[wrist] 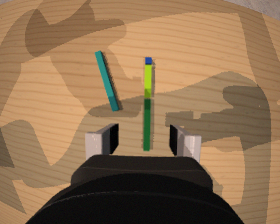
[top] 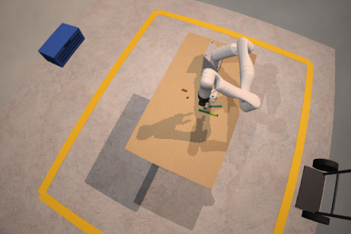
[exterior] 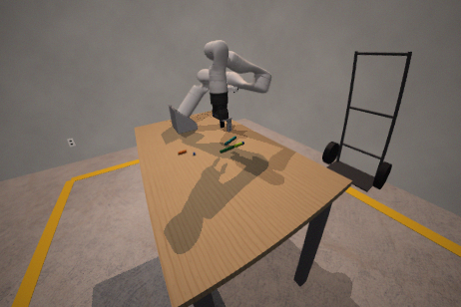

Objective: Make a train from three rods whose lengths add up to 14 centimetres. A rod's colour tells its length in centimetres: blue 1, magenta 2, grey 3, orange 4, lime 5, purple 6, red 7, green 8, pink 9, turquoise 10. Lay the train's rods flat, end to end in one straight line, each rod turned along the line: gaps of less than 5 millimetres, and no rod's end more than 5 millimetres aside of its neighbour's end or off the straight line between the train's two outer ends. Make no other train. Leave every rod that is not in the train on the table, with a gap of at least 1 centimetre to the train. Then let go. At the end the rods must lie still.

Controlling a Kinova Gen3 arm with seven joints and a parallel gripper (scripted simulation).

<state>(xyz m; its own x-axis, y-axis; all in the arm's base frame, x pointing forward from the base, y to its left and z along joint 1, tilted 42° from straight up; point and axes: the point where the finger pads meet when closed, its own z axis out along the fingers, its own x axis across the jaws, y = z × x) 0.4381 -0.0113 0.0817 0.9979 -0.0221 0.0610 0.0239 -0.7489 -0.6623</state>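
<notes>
A green rod [wrist: 146,123], a lime rod [wrist: 149,81] and a small blue rod [wrist: 149,61] lie flat, end to end in one straight line on the wooden table. They also show in the top view [top: 208,112] and the exterior view [exterior: 231,147]. My gripper [wrist: 144,135] is open and empty, raised above the near end of the green rod, with a finger on each side of it. A turquoise rod [wrist: 108,81] lies apart to the left of the line, slanted. It also shows in the top view [top: 216,105] and the exterior view [exterior: 230,141].
An orange rod [top: 184,90] and a second small blue rod [top: 188,97] lie apart toward the table's left side. The arm's grey base mount [exterior: 182,121] stands at the table's far end. A hand truck [exterior: 366,120] stands on the floor to the right.
</notes>
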